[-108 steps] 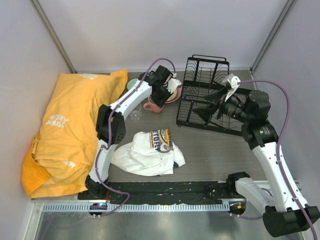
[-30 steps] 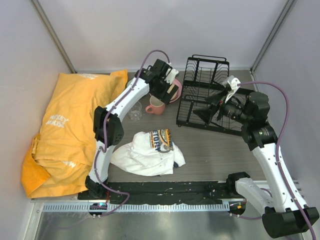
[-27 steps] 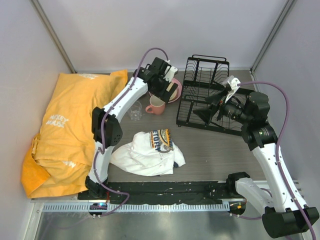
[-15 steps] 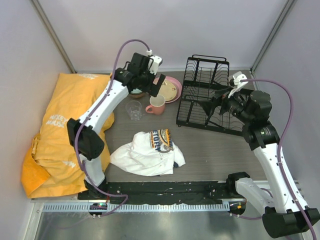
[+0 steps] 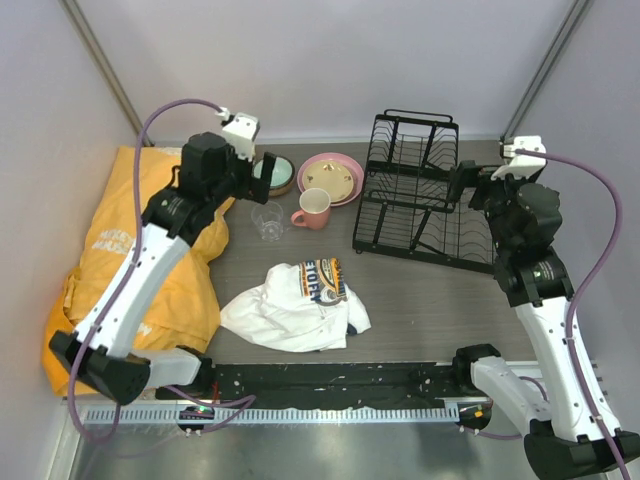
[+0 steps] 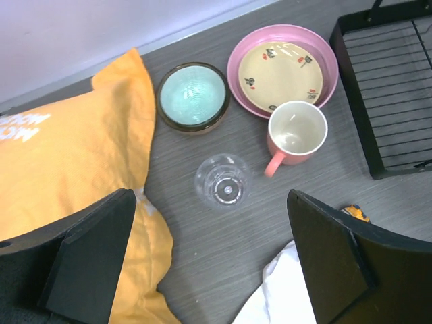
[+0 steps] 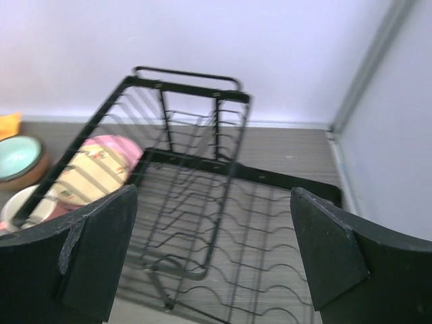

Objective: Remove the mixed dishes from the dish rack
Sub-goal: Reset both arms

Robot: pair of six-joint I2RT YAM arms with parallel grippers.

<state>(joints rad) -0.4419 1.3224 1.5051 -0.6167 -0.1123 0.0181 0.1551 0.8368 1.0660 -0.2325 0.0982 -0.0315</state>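
Left wrist view shows you the left pincer (image 6: 216, 263) spread wide and empty above the bench (image 6: 202, 256). Between its fingers, nearest, stands the clear glass (image 6: 223, 182) upright. Just right of it sits the pink mug (image 6: 295, 135), mouth up, touching the rim of the big pink plate (image 6: 324, 57), which carries the cream patterned plate (image 6: 280, 64). Left of that plate you see the mint-green bowl (image 6: 192, 94) with a brown rim and outside, beside the orange cloth (image 6: 67, 169). At the right edge lies the dish rack (image 6: 391, 94). Your right pincer (image 7: 216, 256) is also spread, empty, hovering above the rack's wire base.
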